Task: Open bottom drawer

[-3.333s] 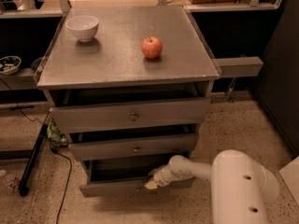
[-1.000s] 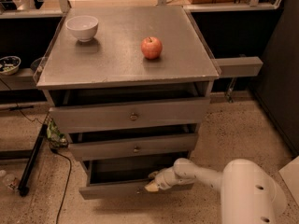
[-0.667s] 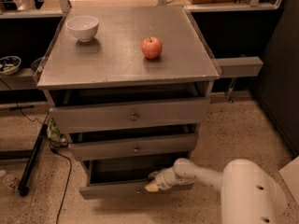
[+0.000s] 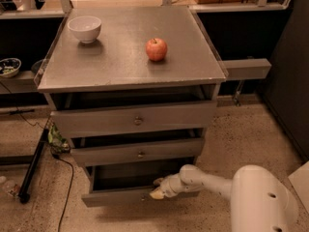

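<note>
1. Grey, metal-look drawer unit (image 4: 125, 69) with three fronts. The bottom drawer (image 4: 116, 197) is the lowest and slimmest, sitting just above the speckled floor (image 4: 241, 134).
2. The bottom drawer stands partly out. Its front lies forward of the middle drawer (image 4: 140, 152), and a dark band of its interior shows behind the front's upper edge.
3. The end effector (image 4: 157, 188) is at the upper edge of the bottom drawer's front, near its centre. The white arm (image 4: 212, 181) brings it in from the right. Whether it is clamped on the front or only resting against it cannot be told.
4. Judged progress: the opening is begun but not complete. The rear of the drawer is hidden under the unit, so the remaining travel cannot be read.
5. Judged remainder: a further pull straight outward, then letting go.
6. A white bowl (image 4: 84, 28) and a red apple (image 4: 157, 49) rest well apart on the unit's top, clear of the work.
</note>
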`<state>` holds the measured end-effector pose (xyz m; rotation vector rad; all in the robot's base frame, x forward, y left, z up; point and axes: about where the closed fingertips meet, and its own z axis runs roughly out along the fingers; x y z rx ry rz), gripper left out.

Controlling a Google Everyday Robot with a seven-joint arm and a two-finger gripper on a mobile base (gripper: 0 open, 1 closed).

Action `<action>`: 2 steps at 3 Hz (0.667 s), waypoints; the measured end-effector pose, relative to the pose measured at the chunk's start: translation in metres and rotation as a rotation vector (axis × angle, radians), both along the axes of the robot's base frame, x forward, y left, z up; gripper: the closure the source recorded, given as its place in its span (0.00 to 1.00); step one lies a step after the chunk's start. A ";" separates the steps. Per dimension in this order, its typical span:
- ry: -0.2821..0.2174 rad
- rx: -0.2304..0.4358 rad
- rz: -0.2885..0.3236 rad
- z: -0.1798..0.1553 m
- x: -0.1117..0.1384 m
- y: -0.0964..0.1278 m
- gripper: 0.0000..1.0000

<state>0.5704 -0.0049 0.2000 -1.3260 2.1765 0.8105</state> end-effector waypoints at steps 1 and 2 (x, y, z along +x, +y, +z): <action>0.009 0.007 -0.004 0.001 -0.012 -0.001 1.00; 0.009 0.008 -0.003 0.001 -0.013 -0.001 1.00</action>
